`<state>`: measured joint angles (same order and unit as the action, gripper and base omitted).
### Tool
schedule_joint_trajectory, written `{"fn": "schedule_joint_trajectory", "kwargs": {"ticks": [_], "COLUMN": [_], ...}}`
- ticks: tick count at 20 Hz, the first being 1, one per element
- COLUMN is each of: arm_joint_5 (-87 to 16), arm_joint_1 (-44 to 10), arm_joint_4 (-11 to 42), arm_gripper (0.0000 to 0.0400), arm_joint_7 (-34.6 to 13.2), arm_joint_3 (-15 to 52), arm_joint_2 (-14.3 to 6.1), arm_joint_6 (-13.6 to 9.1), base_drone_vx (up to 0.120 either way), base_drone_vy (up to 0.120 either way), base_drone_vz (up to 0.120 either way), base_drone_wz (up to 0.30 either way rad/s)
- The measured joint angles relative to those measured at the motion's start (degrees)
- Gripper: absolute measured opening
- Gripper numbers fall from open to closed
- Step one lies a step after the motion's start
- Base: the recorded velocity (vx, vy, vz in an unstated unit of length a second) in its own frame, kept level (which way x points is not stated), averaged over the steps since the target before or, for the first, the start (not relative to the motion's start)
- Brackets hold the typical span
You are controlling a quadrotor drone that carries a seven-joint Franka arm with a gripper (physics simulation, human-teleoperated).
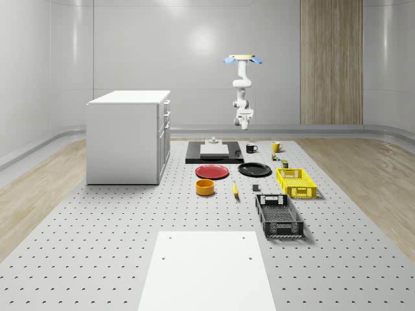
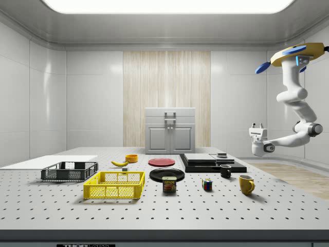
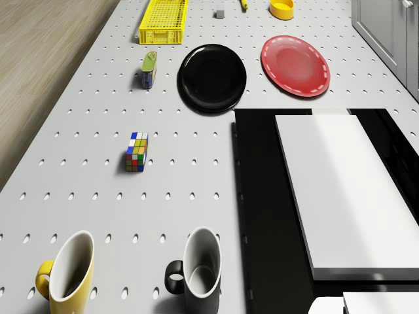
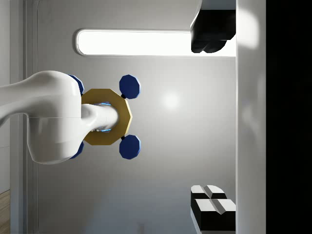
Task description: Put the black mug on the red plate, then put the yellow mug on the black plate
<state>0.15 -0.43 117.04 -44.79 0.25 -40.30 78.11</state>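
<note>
Black mug (image 3: 200, 271): upright on desk (image 1: 97, 227), beside yellow mug (image 3: 69, 275), untouched.
Drone (image 2: 294, 55): hovers high past desk's far end.
Red plate (image 1: 212, 172): beside black plate (image 1: 254, 170), both bare.
Gripper (image 2: 257, 125): aloft, fingers (image 4: 212, 202) apart, holding nothing.

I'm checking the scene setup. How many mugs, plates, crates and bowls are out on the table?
Mugs: 2, the black mug and the yellow mug
Plates: 2, the red plate and the black plate
Crates: 2, the yellow crate and the black crate
Bowls: 1, the yellow bowl
Total: 7
</note>
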Motion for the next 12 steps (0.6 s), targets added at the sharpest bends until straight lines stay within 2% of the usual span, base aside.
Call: {"fn": "schedule_joint_trajectory", "kwargs": {"ticks": [8, 12], "arm_joint_5": [-0.03, -0.08], "arm_joint_1": [-0.05, -0.08], "arm_joint_4": [0.14, 0.25], "arm_gripper": [0.0400, 0.0400], "arm_joint_7": [0.02, 0.02], "arm_joint_3": [0.06, 0.11], "arm_joint_2": [-0.20, -0.32], "arm_joint_6": [0.29, 0.46], "base_drone_vx": [0.120, 0.120], "base_drone_vy": [0.000, -0.120], "base_drone_vz": [0.000, 0.000], "base_drone_wz": [0.000, 0.000]}}
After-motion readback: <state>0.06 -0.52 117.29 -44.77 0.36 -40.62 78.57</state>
